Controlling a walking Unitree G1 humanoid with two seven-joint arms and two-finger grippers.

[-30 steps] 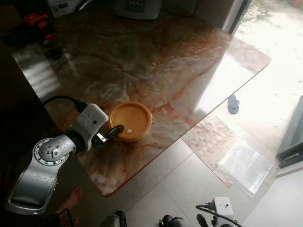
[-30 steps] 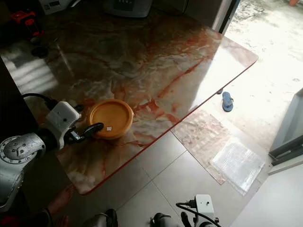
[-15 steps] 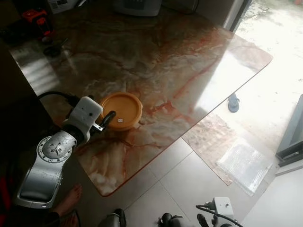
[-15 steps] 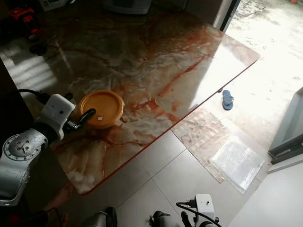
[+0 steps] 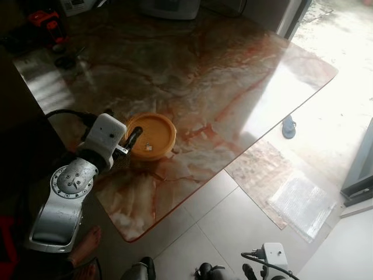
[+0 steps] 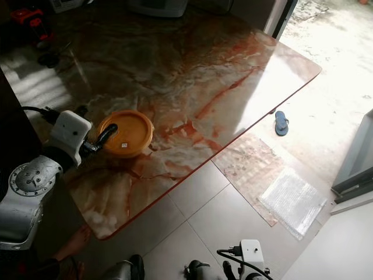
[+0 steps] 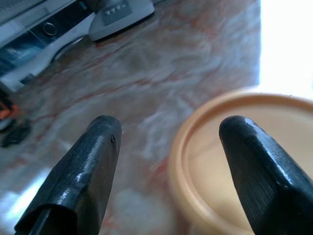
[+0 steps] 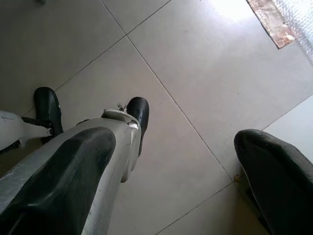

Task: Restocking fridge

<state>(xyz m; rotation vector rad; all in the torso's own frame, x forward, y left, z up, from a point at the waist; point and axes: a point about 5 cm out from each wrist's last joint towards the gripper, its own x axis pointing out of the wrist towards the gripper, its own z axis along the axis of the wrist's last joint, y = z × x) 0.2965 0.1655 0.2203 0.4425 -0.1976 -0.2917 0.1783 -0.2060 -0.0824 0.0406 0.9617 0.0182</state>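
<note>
Orange lidded container (image 5: 151,135) sitting on marble table (image 5: 233,76), near its front edge. Left gripper (image 7: 171,171) reaching in, fingers spread, straddling container rim, not gripping yet. Right gripper (image 8: 176,176) hanging idle over floor, fingers apart. Judging: pickup pending, carrying and fridge loading all remaining.

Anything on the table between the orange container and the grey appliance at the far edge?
No, only bare marble tabletop lies between the orange container and the grey appliance, seen in both eye views.

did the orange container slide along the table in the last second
Yes. The orange container has shifted toward the robot's left along the marble table, away from the red vein by the table's edge, with the left gripper at its rim.
</note>
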